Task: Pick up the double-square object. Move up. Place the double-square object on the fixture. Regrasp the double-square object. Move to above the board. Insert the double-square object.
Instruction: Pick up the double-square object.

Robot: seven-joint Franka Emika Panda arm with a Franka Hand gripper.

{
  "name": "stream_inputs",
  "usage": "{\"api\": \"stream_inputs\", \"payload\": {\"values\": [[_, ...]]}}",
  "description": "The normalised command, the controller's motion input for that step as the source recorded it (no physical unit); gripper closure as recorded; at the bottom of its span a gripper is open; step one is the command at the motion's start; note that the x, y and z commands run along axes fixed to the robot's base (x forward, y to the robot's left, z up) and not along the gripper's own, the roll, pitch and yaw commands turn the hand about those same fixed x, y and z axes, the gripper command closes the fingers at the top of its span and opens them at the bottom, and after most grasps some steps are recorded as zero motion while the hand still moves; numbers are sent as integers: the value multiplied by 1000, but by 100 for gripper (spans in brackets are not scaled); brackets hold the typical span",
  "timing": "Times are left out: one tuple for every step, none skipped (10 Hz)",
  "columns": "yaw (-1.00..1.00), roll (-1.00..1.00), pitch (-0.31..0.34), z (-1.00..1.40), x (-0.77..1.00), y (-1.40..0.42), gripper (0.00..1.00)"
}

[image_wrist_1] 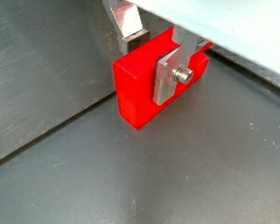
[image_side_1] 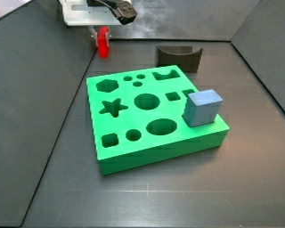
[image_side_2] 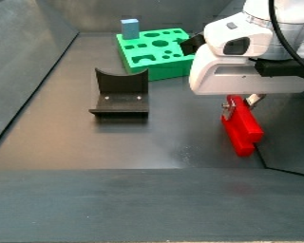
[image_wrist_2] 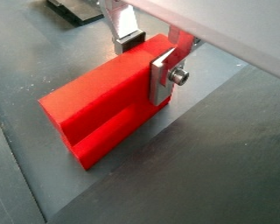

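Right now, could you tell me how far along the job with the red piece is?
Early on. The gripper straddles the double-square object, one finger flat against it. In a side view the piece seems to sit on the floor or just above it, so the pick-up is in hand. The fixture holds nothing. Still to do: placing, regrasping and inserting into the board, where a grey-blue cube rests.

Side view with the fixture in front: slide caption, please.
Gripper closed on the red double-square object, right of the fixture.
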Motion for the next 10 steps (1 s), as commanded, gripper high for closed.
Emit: {"api": "stream_inputs", "payload": {"values": [[0, 0, 0, 0, 0, 0, 100], [0, 0, 0, 0, 0, 0, 100], [0, 0, 0, 0, 0, 0, 100], [0, 0, 0, 0, 0, 0, 100], [0, 0, 0, 0, 0, 0, 100], [0, 0, 0, 0, 0, 0, 100], [0, 0, 0, 0, 0, 0, 100], [0, 0, 0, 0, 0, 0, 100], [0, 0, 0, 0, 0, 0, 100], [0, 0, 0, 0, 0, 0, 100]]}}
